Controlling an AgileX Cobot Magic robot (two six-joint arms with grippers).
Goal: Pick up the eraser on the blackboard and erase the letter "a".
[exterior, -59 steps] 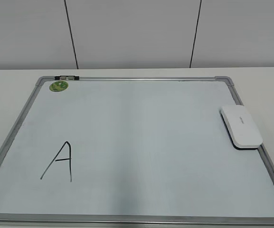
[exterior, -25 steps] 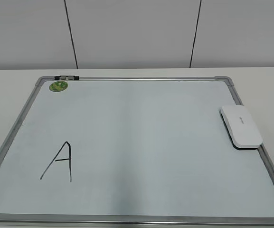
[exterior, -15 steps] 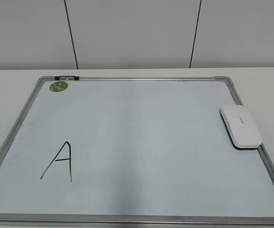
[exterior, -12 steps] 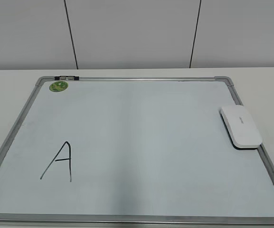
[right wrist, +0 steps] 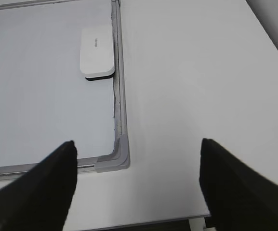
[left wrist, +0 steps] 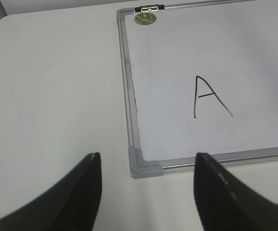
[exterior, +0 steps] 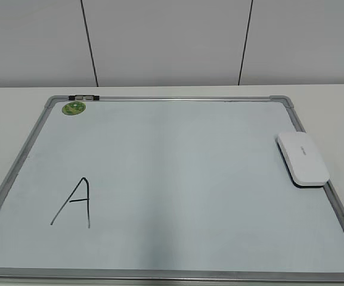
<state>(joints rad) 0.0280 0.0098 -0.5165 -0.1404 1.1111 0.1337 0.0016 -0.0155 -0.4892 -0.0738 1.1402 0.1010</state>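
Eraser (exterior: 303, 158) is seen lying flat at the blackboard's (exterior: 177, 179) right edge, untouched. Both the left gripper (left wrist: 146, 168) and right gripper (right wrist: 136, 159) are held spread apart, grasping nothing.

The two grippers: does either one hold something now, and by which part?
Nothing is held. The left gripper and the right gripper both have open, empty jaws. The eraser lies untouched on the blackboard by its right edge.

Exterior camera looks slantwise down the blackboard (exterior: 177, 179); both wrist cameras overlook its near corners from above
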